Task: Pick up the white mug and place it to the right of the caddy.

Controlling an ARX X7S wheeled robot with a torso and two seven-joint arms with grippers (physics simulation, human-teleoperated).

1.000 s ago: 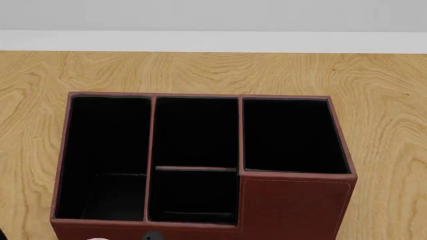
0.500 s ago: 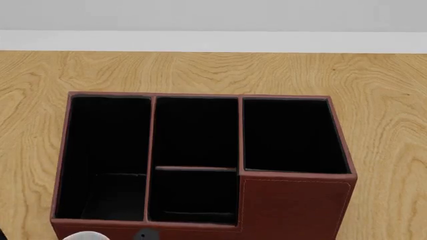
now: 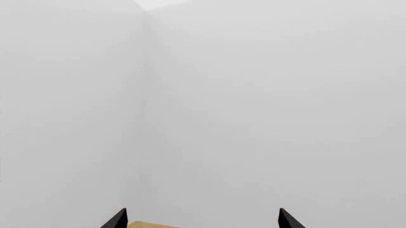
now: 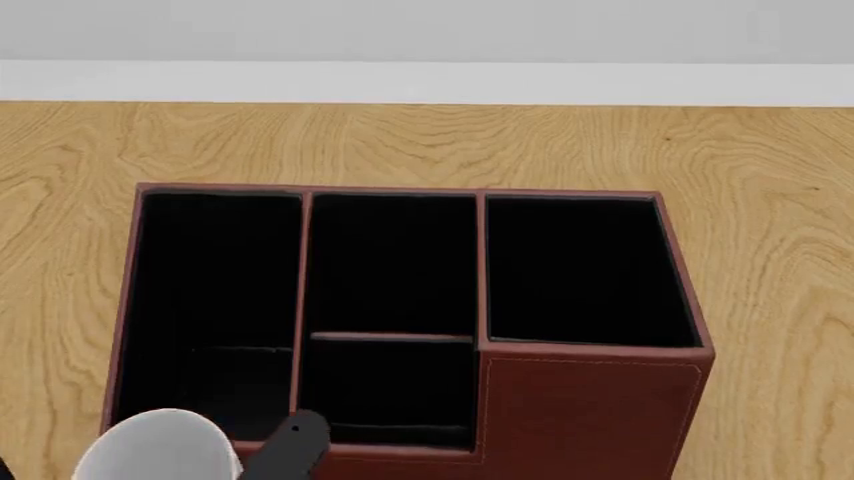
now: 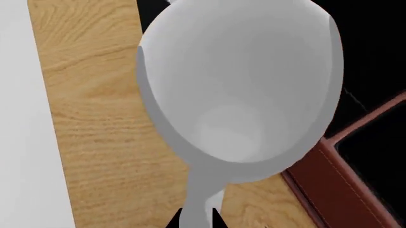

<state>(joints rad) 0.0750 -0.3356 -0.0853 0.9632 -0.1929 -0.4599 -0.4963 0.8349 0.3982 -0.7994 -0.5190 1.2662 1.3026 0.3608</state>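
The white mug shows at the bottom left of the head view, in front of the caddy's front left corner and lifted above it. The caddy is a dark red-brown box with black compartments and fills the middle of the table. My right gripper is shut on the mug's handle; the mug hangs open side toward the camera, over the caddy's edge. Part of that gripper shows dark beside the mug. My left gripper is open and empty, facing a blank pale wall.
The wooden table extends behind and to both sides of the caddy, with bare wood on its right side. The table's far edge meets a white wall. A table edge runs beside the held mug.
The mug and my right gripper have come up into the head view from the bottom edge, moving toward the caddy's front left corner. The caddy has not moved.
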